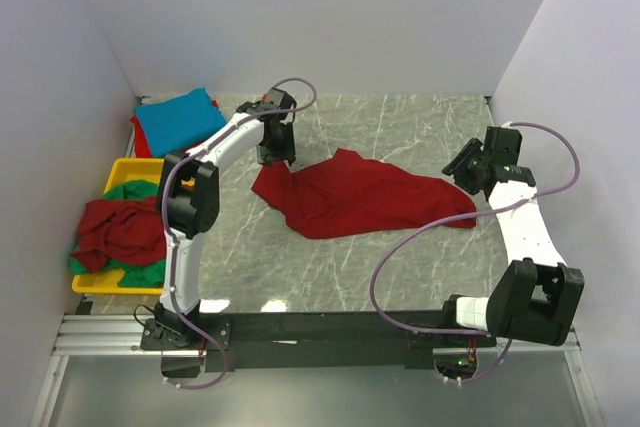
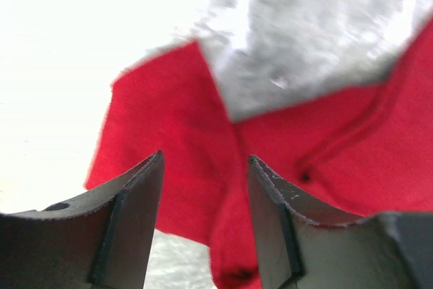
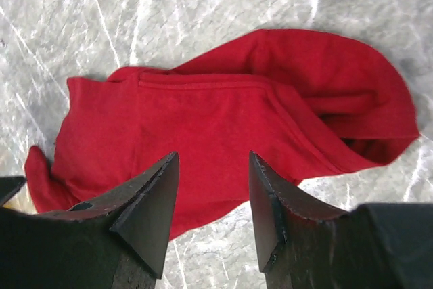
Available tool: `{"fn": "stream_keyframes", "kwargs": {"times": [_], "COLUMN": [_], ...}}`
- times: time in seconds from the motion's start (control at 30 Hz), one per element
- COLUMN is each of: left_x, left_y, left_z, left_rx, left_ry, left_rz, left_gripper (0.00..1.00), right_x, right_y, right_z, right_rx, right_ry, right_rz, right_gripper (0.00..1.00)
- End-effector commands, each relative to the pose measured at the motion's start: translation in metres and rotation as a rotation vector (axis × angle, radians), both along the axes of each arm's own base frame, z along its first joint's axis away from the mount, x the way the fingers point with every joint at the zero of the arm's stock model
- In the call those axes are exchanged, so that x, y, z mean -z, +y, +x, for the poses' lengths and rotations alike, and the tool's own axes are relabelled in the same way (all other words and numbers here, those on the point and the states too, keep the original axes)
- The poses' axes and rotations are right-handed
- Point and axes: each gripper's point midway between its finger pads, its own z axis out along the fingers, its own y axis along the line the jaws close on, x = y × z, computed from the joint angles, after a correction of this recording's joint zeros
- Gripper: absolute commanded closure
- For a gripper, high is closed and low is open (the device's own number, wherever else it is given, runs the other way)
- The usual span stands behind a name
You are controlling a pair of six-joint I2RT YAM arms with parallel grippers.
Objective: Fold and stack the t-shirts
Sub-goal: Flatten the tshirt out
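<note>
A dark red t-shirt (image 1: 362, 195) lies crumpled and stretched across the middle of the marble table. My left gripper (image 1: 277, 154) hovers over its left end, open, with only red cloth (image 2: 183, 167) below the jaws. My right gripper (image 1: 462, 171) hangs well above the shirt's right end, open and holding nothing; the shirt (image 3: 223, 120) lies across the middle of the right wrist view. A folded turquoise t-shirt (image 1: 180, 119) lies at the back left on a dark red one (image 1: 141, 139). Another dark red shirt (image 1: 118, 229) and a green one (image 1: 135, 272) are heaped in the yellow tray.
The yellow tray (image 1: 122, 169) stands at the left edge of the table, next to the left arm's elbow. White walls close in the left, back and right sides. A black rail runs along the near edge.
</note>
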Motion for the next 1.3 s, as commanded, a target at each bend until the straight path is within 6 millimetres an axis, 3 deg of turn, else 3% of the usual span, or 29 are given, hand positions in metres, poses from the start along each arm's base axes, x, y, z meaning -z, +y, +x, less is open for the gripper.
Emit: {"fn": "stream_keyframes", "kwargs": {"times": [0.0,0.33,0.87,1.03,1.13,1.27], "left_x": [-0.009,0.010,0.041,0.051,0.050,0.048], "left_y": [0.017,0.008,0.007,0.009,0.013,0.017], "left_z": [0.022,0.050,0.064,0.059,0.055,0.051], "left_rx": [-0.026,-0.011,-0.034,-0.034,-0.037,-0.037], "left_ry": [-0.060,-0.103,-0.097,-0.073,-0.073,-0.068], "left_rz": [0.029,0.026,0.048,0.061,0.071,0.081], "left_gripper": [0.43,0.48,0.55,0.65,0.69,0.83], "right_x": [-0.002,-0.003,-0.001,-0.004,-0.005,-0.001], "right_y": [0.009,0.024,0.049,0.066,0.092,0.121], "right_z": [0.009,0.023,0.022,0.025,0.028,0.043], "right_rx": [-0.047,-0.102,-0.197,-0.277,-0.362,-0.463], "right_ry": [-0.037,-0.042,-0.031,-0.018,-0.021,-0.020], "right_rz": [0.020,0.053,0.057,-0.019,-0.051,-0.042], "right_gripper": [0.48,0.48,0.48,0.48,0.48,0.48]}}
